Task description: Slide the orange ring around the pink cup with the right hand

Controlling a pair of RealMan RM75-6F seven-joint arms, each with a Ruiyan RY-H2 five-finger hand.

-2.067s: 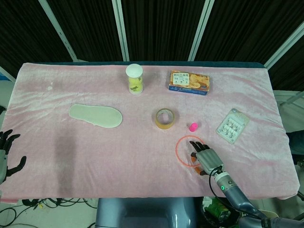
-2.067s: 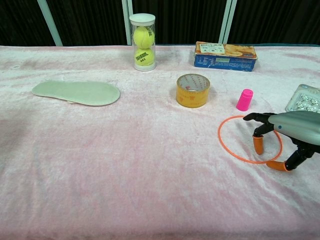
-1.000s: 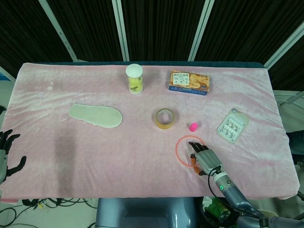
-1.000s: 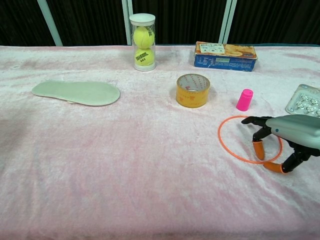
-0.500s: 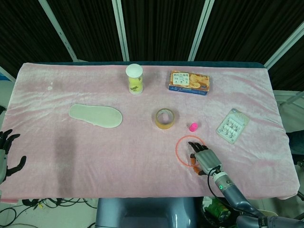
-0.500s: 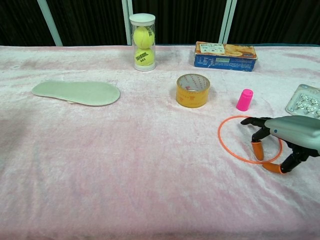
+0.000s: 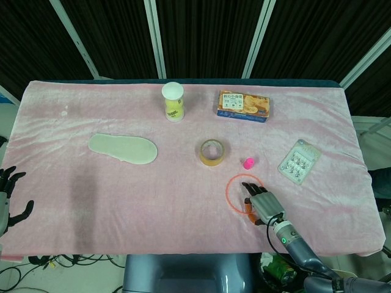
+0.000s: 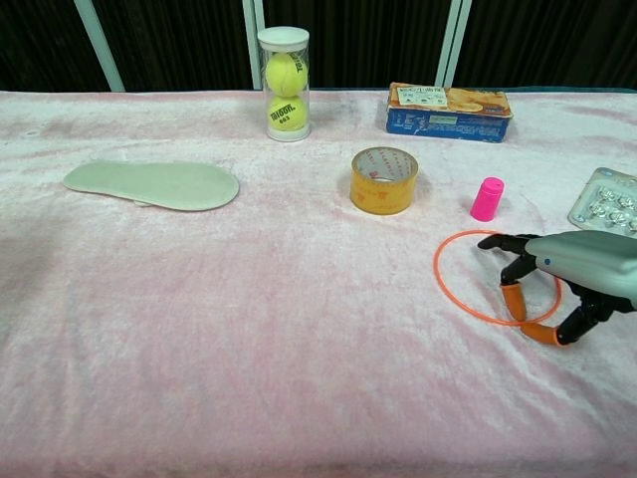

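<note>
Orange ring (image 8: 468, 282) flat on the pink tabletop (image 8: 249, 329), lower right of chest view, just below the pink cup (image 8: 487, 198), apart from it. Right hand (image 8: 557, 274) fingers spread, tips down inside the ring, gripping nothing. Left hand (image 7: 8, 195) at far left edge of head view, fingers apart, holding nothing.

Bright even light, soft shadows, sharp

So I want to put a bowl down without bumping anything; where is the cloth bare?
Widest bare patch: the near-left cloth, in front of the insole and tape roll. Crowded on the right: pink cup, orange ring, right robot hand and blister pack sit close together.
</note>
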